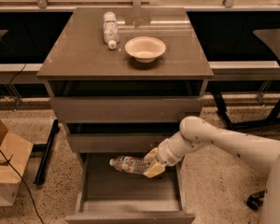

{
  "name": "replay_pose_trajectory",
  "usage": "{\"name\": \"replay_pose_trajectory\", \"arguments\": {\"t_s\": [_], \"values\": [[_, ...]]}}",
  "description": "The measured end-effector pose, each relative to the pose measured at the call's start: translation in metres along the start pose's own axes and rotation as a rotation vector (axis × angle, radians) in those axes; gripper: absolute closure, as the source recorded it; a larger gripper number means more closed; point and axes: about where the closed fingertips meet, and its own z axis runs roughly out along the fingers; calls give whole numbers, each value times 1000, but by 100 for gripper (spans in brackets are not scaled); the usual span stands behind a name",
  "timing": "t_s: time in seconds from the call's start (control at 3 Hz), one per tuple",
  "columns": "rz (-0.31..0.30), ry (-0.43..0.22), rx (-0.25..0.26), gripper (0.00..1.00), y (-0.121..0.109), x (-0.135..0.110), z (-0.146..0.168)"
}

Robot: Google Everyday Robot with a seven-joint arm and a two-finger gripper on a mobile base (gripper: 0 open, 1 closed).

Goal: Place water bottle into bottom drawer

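Observation:
The water bottle [128,164] is clear and ribbed, and lies level with its cap to the left. My gripper [152,164] is shut on its right end and holds it above the floor of the open bottom drawer [130,213]. The drawer is pulled out from the grey cabinet [84,55], under the two drawers above it. My white arm reaches in from the right. The bottle hangs over the back half of the drawer, near its middle.
On the cabinet top lie a shorter bottle with a white cap [110,28] and a pale bowl [145,48]. A cardboard box [2,164] stands on the floor at left. Chair legs [256,199] are at right.

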Motion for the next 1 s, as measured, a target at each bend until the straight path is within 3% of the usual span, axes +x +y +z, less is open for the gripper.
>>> {"name": "replay_pose_trajectory", "arguments": {"t_s": [0.33,0.67,1.0], "values": [[1,0,-2,100,0,0,1],[38,26,-22,100,-8,15,34],[131,32,-43,100,-21,46,87]]}}
